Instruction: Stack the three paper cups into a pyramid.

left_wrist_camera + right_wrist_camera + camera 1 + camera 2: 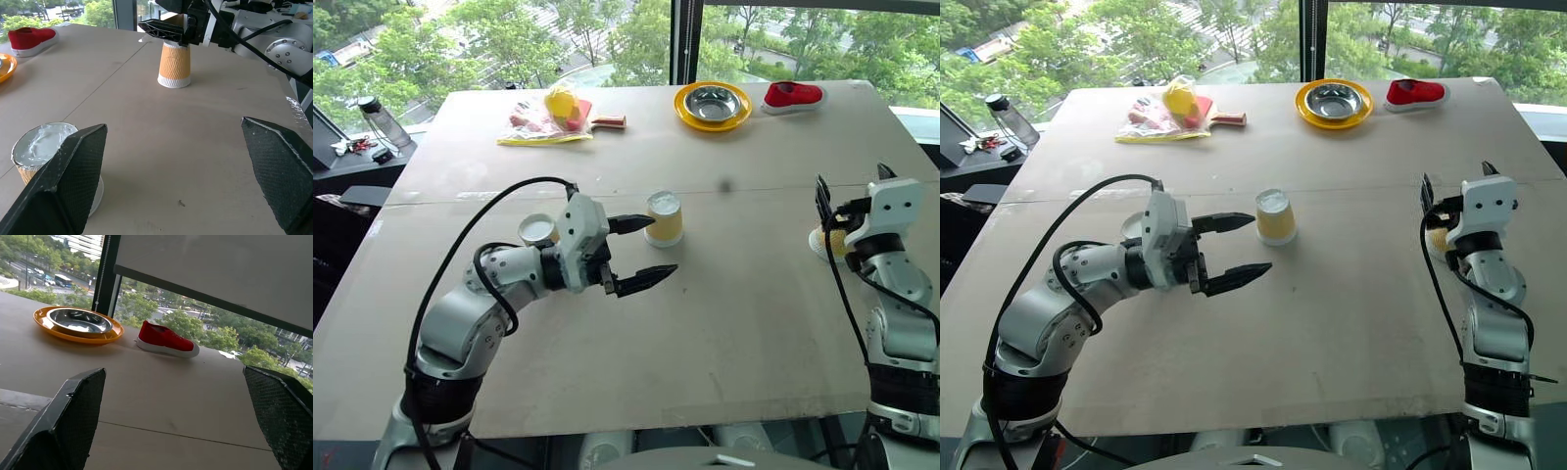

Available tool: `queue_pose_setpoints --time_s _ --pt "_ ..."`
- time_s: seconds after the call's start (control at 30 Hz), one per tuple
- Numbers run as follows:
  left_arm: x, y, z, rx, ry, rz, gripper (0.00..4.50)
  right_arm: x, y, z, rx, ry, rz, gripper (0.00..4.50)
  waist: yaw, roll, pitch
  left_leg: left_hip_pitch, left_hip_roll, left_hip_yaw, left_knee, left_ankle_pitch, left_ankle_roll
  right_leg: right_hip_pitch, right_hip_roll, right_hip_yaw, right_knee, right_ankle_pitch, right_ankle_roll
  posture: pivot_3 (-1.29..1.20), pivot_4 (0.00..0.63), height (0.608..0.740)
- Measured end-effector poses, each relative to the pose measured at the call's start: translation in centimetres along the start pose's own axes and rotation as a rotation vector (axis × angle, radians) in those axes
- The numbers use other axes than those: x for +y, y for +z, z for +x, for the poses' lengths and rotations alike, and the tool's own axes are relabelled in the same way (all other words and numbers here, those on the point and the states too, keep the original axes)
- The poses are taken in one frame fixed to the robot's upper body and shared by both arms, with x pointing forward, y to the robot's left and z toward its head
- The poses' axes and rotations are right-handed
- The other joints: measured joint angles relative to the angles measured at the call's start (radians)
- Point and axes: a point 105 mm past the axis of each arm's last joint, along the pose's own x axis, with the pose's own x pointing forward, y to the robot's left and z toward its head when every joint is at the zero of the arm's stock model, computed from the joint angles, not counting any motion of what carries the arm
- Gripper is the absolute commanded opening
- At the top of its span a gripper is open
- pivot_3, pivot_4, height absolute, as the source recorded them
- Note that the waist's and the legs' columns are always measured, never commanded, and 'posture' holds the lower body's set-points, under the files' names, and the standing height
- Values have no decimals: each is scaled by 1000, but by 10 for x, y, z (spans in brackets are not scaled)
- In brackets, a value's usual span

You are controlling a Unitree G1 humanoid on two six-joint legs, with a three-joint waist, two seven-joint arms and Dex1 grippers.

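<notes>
Left gripper (643,253) open, centre cup (664,217) at its 1 o'clock; right gripper (850,196) open above far-right cup (829,242) — third cup (537,230) behind left wrist. Risk: wrist sweep topples it.

Three yellow-tan ribbed paper cups sit apart on my table (724,323), none stacked. One (664,217) stands upside down near the table's middle. Another (537,230) stands nearer the left edge. The third (830,242) lies by the right edge.
</notes>
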Motion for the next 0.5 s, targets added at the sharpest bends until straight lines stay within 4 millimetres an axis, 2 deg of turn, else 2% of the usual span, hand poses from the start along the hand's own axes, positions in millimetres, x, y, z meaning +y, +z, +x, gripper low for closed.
queue_pose_setpoints --time_s 0.13,0.3,0.5 --pt "2 5 1 -2 -6 11 4500 -3 -12 -5 48 -31 12 4439 0 0 0 0 1 1 1 -1 2 0 -1 1 0 0 0 0 150 740" --pt "3 4 -1 16 -1 5 4500 -11 -26 -10 117 -130 144 4439 2 0 0 0 1 0 1 -1 2 0 -1 1 0 0 0 0 150 740" --pt "7 6 -5 20 30 11 4500 -12 -33 -11 159 -160 170 4439 2 0 0 0 1 0 1 -1 2 0 -1 1 0 0 0 0 150 740"
